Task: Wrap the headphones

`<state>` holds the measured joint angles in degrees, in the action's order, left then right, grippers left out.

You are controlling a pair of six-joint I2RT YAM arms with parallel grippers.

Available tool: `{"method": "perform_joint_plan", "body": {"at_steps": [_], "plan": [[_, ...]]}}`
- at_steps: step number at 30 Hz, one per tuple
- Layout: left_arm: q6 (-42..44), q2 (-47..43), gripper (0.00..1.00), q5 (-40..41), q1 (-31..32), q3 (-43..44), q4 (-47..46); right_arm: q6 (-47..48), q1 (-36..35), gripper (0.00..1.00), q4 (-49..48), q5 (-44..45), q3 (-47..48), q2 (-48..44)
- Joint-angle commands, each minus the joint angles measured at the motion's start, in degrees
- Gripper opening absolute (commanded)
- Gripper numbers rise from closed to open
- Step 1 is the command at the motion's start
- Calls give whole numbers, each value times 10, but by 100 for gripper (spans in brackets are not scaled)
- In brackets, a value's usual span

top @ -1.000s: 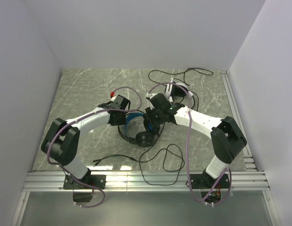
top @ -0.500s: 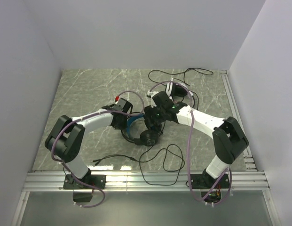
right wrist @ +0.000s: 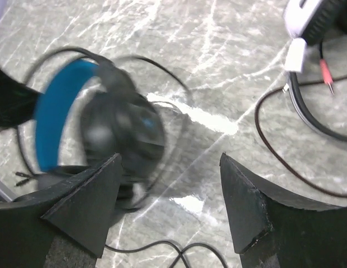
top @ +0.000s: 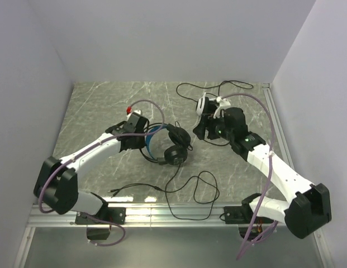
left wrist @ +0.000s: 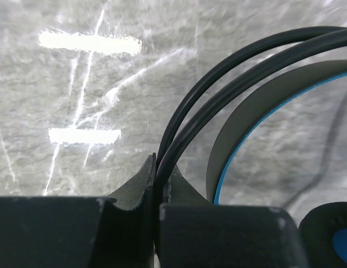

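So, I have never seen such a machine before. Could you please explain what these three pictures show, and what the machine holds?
These are two robot arms, left and right, bolted at the near edge of a grey marble-patterned table. The wide picture looks down from above and behind them. The other two pictures come from a small camera on each wrist, looking along that arm's own fingers.

On the table you see a black headset with a blue band, a white headset and long thin black cables.

The left gripper is shut on the two thin black hoops that run above the blue band. The right gripper is open and holds nothing.
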<state>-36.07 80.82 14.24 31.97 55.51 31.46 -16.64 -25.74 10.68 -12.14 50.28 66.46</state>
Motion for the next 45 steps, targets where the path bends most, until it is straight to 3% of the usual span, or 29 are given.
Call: {"method": "perform_joint_plan", "body": {"at_steps": [1,9,19,26,35,42,45], "plan": [[-11,-50,0,-38,-9,35,0,-21,16,78,-47,-7,-38,-26],[15,-90,0,-128,-37,85,46,-29,28,79,-100,-53,-70,-26],[42,-122,0,-183,-75,179,118,-94,26,86,-283,-163,-141,-15],[40,-122,0,-223,-76,206,127,-158,5,88,-395,-225,-142,52],[36,-118,0,-247,-76,226,129,-240,-45,88,-530,-238,-125,144],[31,-118,0,-266,-76,222,118,-285,-87,83,-579,-219,-94,208],[29,-121,0,-267,-76,219,116,-305,-92,75,-619,-221,-90,230]]}}
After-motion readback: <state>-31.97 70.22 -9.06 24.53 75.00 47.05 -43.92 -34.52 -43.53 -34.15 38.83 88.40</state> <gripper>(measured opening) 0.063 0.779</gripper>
